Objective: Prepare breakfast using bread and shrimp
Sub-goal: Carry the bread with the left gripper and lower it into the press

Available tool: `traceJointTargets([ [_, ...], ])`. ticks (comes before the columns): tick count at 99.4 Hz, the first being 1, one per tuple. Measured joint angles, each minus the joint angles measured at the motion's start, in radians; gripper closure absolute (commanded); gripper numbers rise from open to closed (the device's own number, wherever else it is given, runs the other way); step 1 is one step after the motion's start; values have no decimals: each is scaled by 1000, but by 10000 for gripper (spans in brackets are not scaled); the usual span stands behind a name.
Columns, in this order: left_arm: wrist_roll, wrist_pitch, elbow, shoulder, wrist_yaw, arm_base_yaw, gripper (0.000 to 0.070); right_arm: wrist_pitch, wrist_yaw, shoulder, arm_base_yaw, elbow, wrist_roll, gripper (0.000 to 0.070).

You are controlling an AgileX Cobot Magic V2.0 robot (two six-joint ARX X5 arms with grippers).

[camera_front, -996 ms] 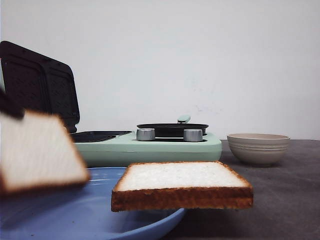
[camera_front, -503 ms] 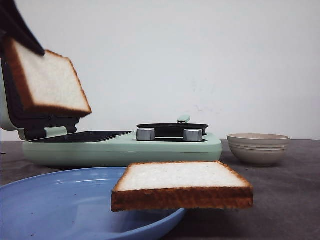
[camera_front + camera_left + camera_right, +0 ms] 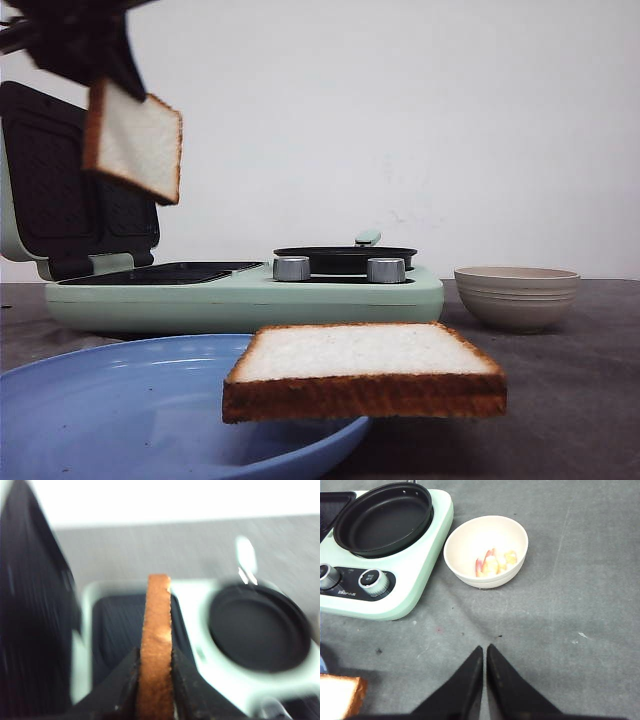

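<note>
Blue plate (image 3: 120, 400): lower left of the front view, nearest the camera.
Flat bread slice (image 3: 365, 365): lower centre, lying on the plate's right rim and overhanging it.
Green breakfast maker (image 3: 250, 295): mid-frame behind the plate, lid raised at left; black round pan (image 3: 345, 258) on its right half.
Bowl (image 3: 486, 550): right of the maker, apart from it, with pink and orange shrimp (image 3: 492, 564) inside.
Right gripper (image 3: 484, 652): low in its wrist view over bare grey table (image 3: 580, 605); fingers together, empty.
Left gripper (image 3: 155, 672): upper left of the front view, blurred.
Held bread slice (image 3: 133, 142): clamped edge-on between the left jaws, hanging tilted above the maker's open grill plate (image 3: 112, 625).
</note>
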Motion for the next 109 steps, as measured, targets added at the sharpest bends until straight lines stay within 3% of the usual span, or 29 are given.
traceJointTargets([
  [35, 270, 32, 235, 341, -244, -67, 696, 0, 0, 0, 0, 0, -20, 697],
  [54, 418, 136, 285, 455, -391, -85, 696, 0, 0, 0, 0, 0, -27, 697],
  [84, 583, 241, 285, 536, -452, -100, 696, 0, 0, 0, 0, 0, -45, 697],
  [109, 622, 253, 285, 545, -452, -101, 696, 0, 0, 0, 0, 0, -45, 697],
])
